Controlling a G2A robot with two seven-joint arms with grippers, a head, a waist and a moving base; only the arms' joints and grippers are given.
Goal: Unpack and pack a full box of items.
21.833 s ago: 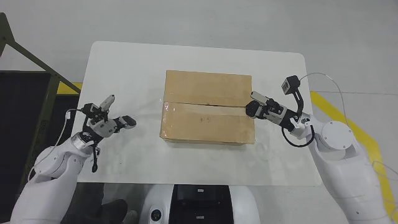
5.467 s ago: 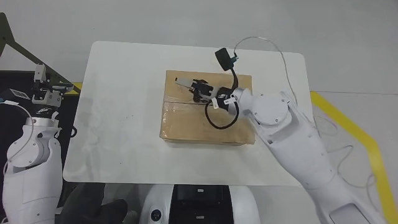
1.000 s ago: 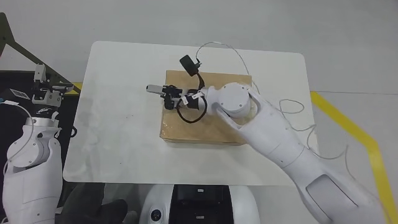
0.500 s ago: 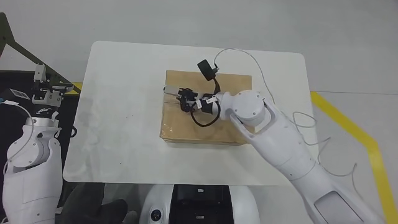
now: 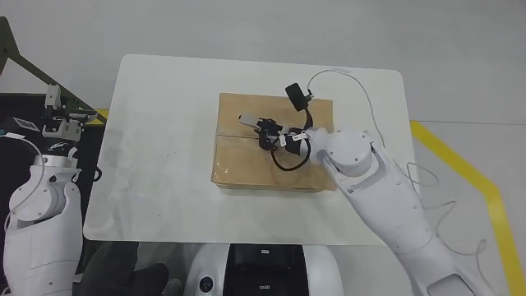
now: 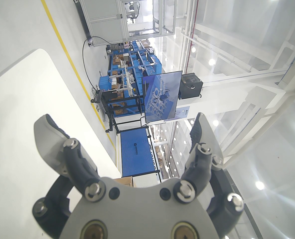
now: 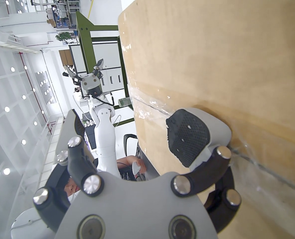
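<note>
A closed cardboard box [image 5: 246,164] sits mid-table, its top flaps sealed with clear tape along the seam [image 7: 152,105]. My right gripper [image 5: 251,122] lies low over the left part of the box top, on the seam. It is open, and one finger pad [image 7: 187,135] presses flat against the cardboard [image 7: 212,50] at the tape line; nothing is between the fingers [image 7: 127,123]. My left gripper [image 5: 62,115] is held up off the table's left edge, open and empty [image 6: 122,123].
The white table [image 5: 164,131] has bare room all around the box. A dark green frame [image 5: 33,74] stands beyond the left edge. The right wrist's cable [image 5: 362,90] loops over the far right of the table.
Over the last second my right gripper has slid rightward along the seam, from the box's left edge onto the top. The left arm has kept still since withdrawing to the left.
</note>
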